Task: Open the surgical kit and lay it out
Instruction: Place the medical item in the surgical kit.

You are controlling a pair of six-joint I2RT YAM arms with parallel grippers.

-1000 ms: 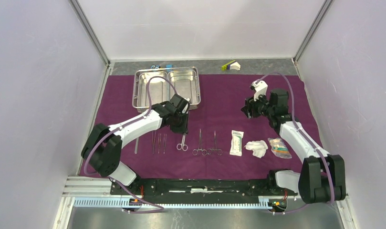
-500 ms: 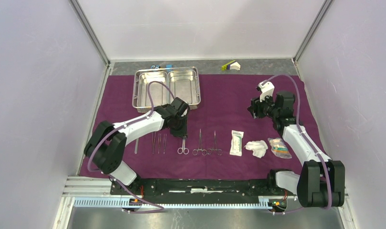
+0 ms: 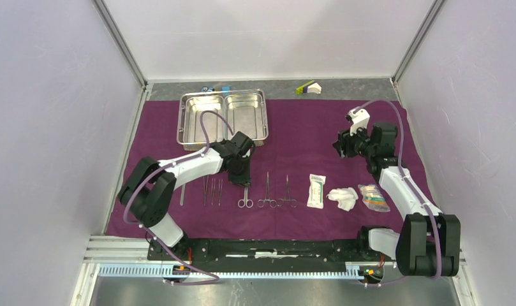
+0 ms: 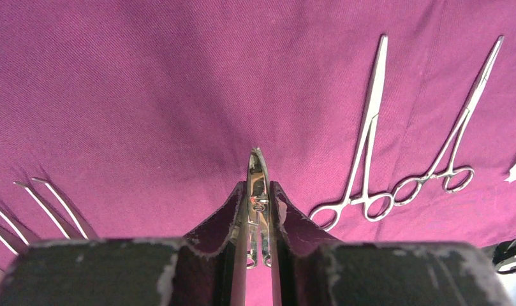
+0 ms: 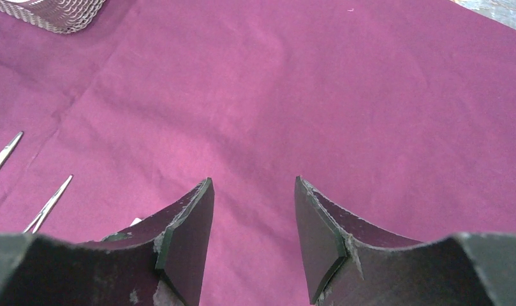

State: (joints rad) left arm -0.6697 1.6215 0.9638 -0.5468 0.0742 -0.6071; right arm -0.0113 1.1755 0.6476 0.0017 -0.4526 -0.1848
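Left gripper (image 4: 258, 185) clamped on slim scissors (image 4: 258, 162), just on the near side of the steel tray (image 3: 223, 95) on the purple cloth (image 3: 300, 127); right gripper (image 5: 254, 191) apart, empty, well right of the tray; scissors judged stiff, light, slick, best taken across the shank; left wrist view shows the pinch, top view only the rings.

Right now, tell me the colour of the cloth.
Dark purple cloth, clearest in the top external view.

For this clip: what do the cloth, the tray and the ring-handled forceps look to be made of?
Cloth: woven fabric, matte purple; a fine weave and soft creases show.
Tray: probably stainless steel, polished; it reflects the light brightly.
Ring-handled forceps: metal, likely steel, shiny silver with sharp highlights.
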